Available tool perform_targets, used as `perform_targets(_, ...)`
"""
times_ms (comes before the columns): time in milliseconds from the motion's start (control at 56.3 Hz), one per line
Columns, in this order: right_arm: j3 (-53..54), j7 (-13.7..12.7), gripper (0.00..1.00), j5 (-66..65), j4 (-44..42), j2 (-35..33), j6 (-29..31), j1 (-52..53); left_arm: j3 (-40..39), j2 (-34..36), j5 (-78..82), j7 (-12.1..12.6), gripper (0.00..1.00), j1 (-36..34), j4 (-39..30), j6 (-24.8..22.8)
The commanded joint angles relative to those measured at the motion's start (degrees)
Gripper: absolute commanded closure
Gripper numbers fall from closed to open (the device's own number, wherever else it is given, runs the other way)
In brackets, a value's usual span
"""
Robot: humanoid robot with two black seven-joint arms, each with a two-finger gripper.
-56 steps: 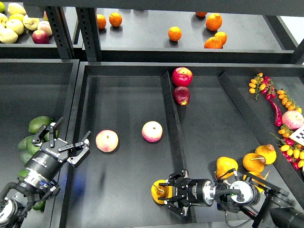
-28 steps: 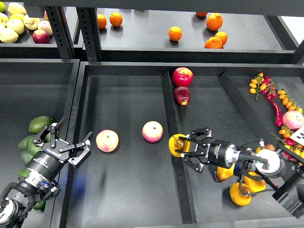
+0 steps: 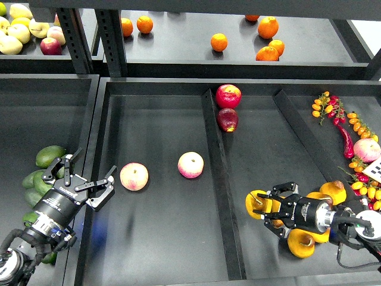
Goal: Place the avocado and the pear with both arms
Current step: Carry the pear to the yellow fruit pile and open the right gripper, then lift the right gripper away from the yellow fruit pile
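My right gripper is shut on a golden yellow pear and holds it low over the right compartment, just left of the pile of other pears. Several dark green avocados lie in the left bin. My left gripper is open and empty. It hovers over the rim between the left bin and the middle tray, just right of the avocados and left of a pink-yellow fruit.
A second pink-yellow fruit lies in the middle tray. A black divider separates it from the right compartment. Two red apples sit at the back. Cherry tomatoes and a chilli lie at right. Oranges are on the upper shelf.
My right gripper carried the pear from the front of the divider up, then right and down beside the pear pile. The left arm has hardly moved.
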Motion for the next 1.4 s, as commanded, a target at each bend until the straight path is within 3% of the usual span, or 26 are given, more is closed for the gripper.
perform_targets(0, -0.1, 0.0, 0.75, -0.59, -1.04, 0.24, 1.32, -1.0, 0.03, 0.0, 0.0, 0.0, 0.01, 0.0, 0.03, 0.0)
perform_targets(320, -0.27, 0.0, 0.68, -1.82, -3.24, 1.04, 2.29, -1.88, -0.05, 0.0, 0.0, 0.0, 0.01, 0.0, 0.03, 0.0)
perform_targets(746, -0.1, 0.0, 0.24, -2.96, -2.71, 0.42, 2.02, -1.88, -0.14, 0.0, 0.0, 0.0, 0.01, 0.0, -0.24, 0.0)
perform_targets(817, 0.16, 0.0, 0.08, -2.88, -2.01, -0.02, 1.59, -1.35, -0.14, 0.0, 0.0, 0.0, 0.01, 0.0, -0.33, 0.0)
perform_targets(1190, 2.09, 0.0, 0.03, 6.08, 5.2, -3.71, -1.49, 5.94, 0.03, 0.0, 0.08, 0.0, 0.01, 0.0, -0.41, 0.0)
perform_targets(1314, 7.72, 0.0, 0.02, 8.37, 4.59, -2.13, -2.64, 7.44, 0.12, 0.0, 0.08, 0.0, 0.01, 0.09, -0.33, 0.0)
perform_targets(1385, 12.81, 0.0, 0.02, 8.46, 2.92, 2.08, -3.69, 7.7, 0.12, 0.0, 0.09, 0.0, 0.01, 0.0, -0.33, 0.0)
